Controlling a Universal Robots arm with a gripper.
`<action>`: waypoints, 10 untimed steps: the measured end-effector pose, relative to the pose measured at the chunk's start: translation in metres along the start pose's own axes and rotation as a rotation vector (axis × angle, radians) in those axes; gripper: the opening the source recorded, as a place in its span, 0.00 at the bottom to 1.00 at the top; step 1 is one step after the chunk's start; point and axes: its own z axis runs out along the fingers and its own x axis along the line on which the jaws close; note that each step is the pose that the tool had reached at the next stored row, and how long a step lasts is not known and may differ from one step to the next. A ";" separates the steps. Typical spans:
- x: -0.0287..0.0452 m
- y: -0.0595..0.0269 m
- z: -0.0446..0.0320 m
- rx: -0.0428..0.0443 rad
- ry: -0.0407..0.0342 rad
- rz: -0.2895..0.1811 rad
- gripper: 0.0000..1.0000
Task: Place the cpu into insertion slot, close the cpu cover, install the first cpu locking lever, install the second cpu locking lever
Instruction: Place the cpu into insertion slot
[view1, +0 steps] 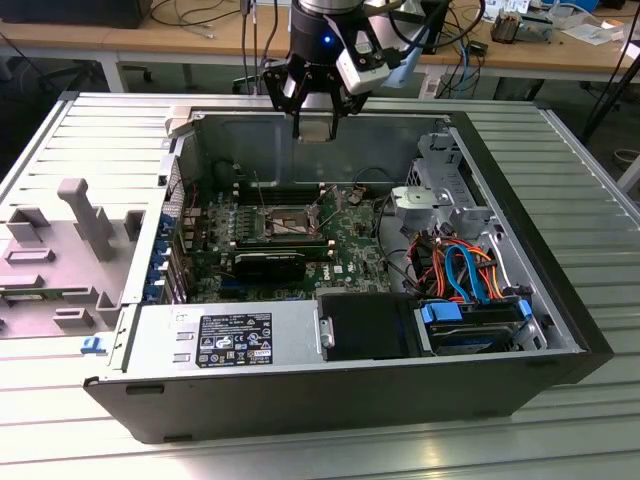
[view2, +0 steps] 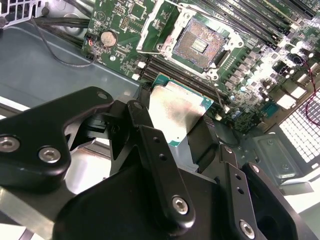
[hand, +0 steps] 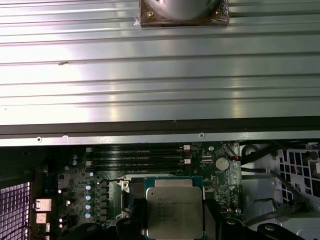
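None of four steps is done: the gripper (view2: 172, 122) clamps the cpu (view2: 176, 107) between its jaws, the insertion slot (view2: 197, 45) empty beyond them.

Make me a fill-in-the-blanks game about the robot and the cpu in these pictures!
1. The gripper is shut on the ___.
2. The insertion slot on the motherboard is ___, with no chip in it.
3. The motherboard is coloured ___.
Missing words: cpu; empty; green.
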 end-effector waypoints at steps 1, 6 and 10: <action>0.0000 -0.0001 0.0005 0.0000 0.0000 0.000 0.55; 0.0000 -0.0003 0.0014 0.0000 0.0000 0.000 0.55; -0.0001 -0.0004 0.0022 0.0001 0.0001 0.000 0.55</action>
